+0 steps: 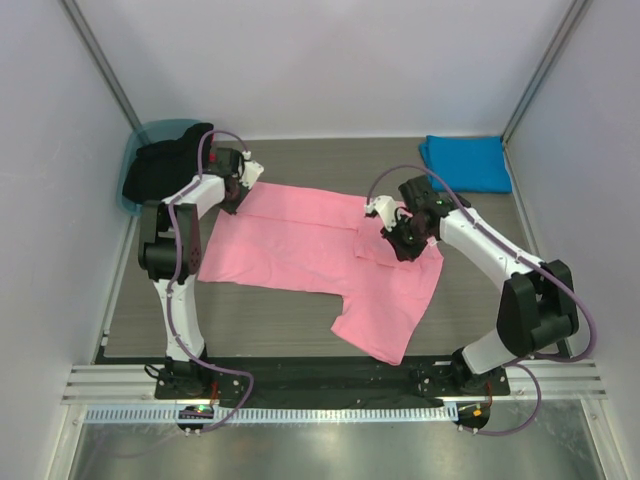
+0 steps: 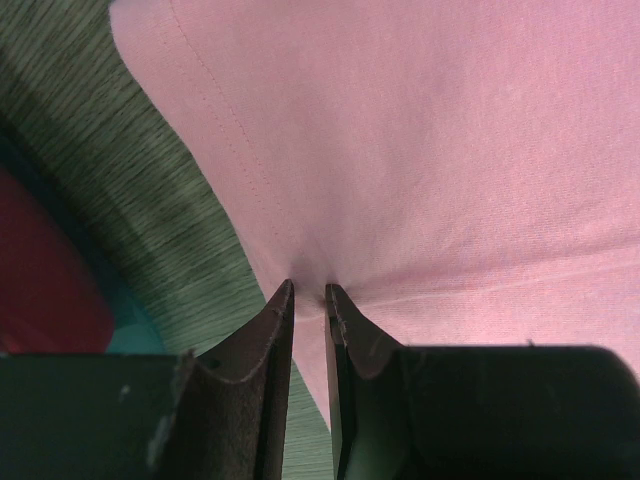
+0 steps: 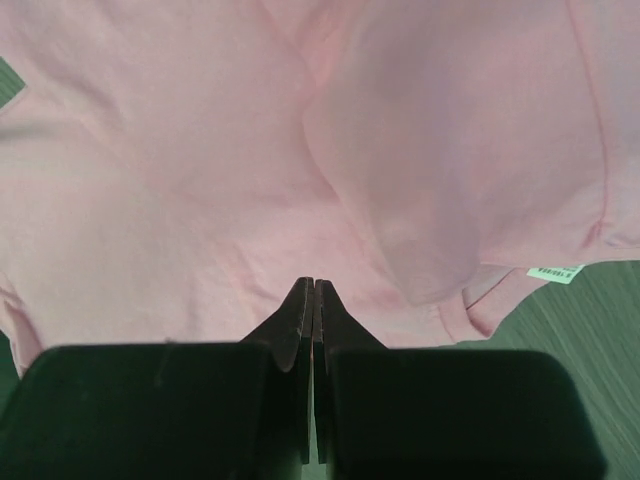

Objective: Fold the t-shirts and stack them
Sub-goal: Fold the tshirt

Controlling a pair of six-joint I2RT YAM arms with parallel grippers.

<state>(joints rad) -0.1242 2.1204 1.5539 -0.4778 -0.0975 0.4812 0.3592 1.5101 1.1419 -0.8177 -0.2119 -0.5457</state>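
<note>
the pink shirt (image 1: 290,245) lies long-ways left to right, its far-left edge under the slightly open left gripper (image 2: 308,292), the right gripper (image 3: 314,284) closed tight over its right half, hold unclear.

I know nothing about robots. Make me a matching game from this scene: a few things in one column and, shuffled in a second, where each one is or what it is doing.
Things:
1. pink t-shirt
2. blue t-shirt
3. teal tub
4. left gripper

Places or states:
A. folded, in the far right corner
B. slightly open at the edge of a cloth
C. in the far left corner, with a dark cloth on it
D. spread out in the middle

Pairs: 1-D, 2-A, 3-C, 4-B
</note>
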